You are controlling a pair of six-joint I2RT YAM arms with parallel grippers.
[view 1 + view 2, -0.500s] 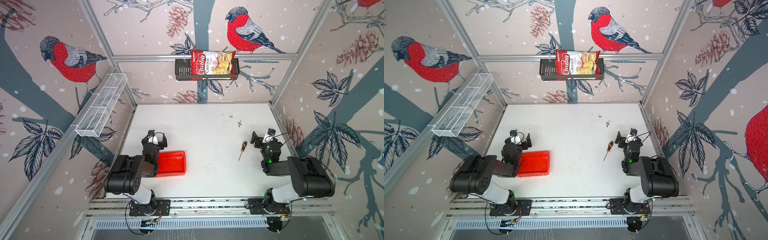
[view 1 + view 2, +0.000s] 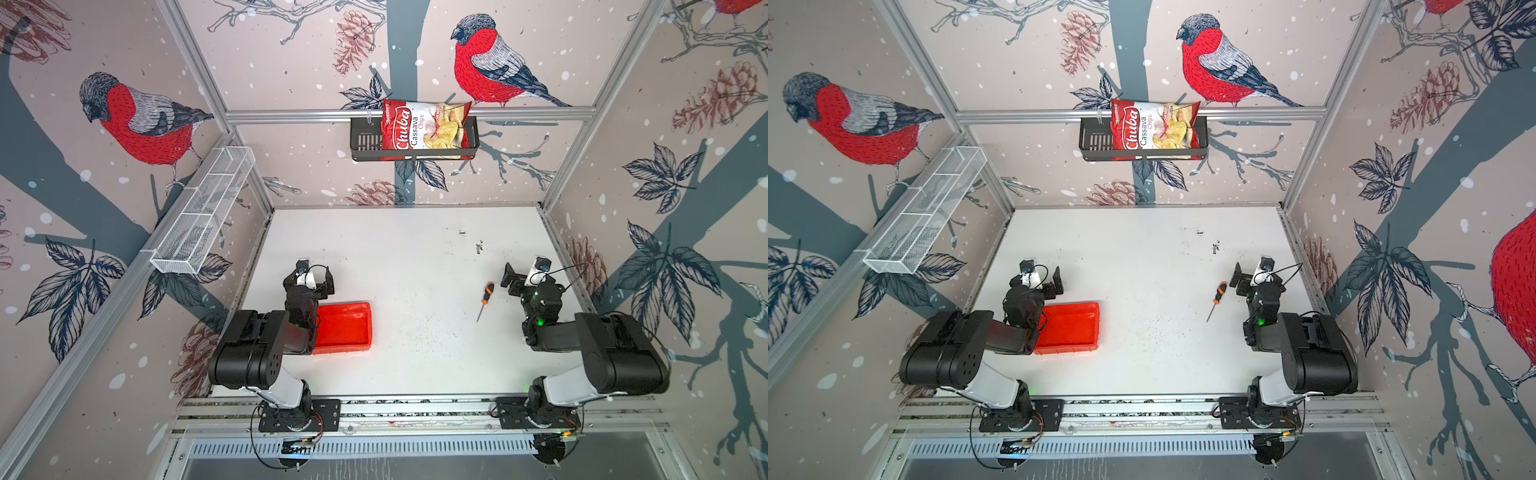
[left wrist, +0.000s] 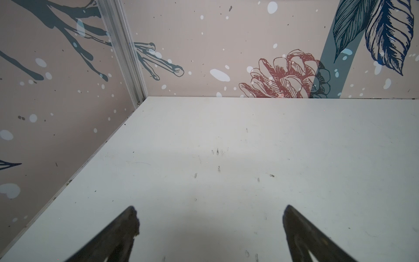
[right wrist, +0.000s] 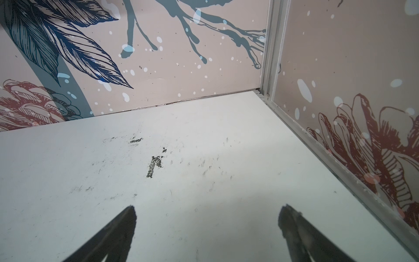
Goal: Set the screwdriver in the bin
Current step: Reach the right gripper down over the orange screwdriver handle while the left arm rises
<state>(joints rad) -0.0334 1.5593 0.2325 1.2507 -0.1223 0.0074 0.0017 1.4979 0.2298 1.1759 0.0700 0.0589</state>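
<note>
The screwdriver [image 2: 484,301] [image 2: 1214,303], orange-and-black handle and thin silver shaft, lies flat on the white table right of centre, tip toward the front. The bin [image 2: 345,306] [image 2: 1075,305], a shallow red tray, sits at the front left, partly under the left arm. My left gripper [image 2: 309,276] [image 2: 1038,279] [image 3: 209,217] hovers open just behind the bin, holding nothing. My right gripper [image 2: 528,272] [image 2: 1258,272] [image 4: 207,217] is open and empty, a little right of the screwdriver's handle. Neither wrist view shows the screwdriver or the bin, only bare table and walls.
A black slotted basket [image 2: 365,139] on the back wall holds a chips bag [image 2: 424,129]. A long white wire-mesh basket [image 2: 203,212] hangs on the left wall. Patterned walls close the table on three sides. Dark scuff marks [image 4: 155,165] dot the far right of the table.
</note>
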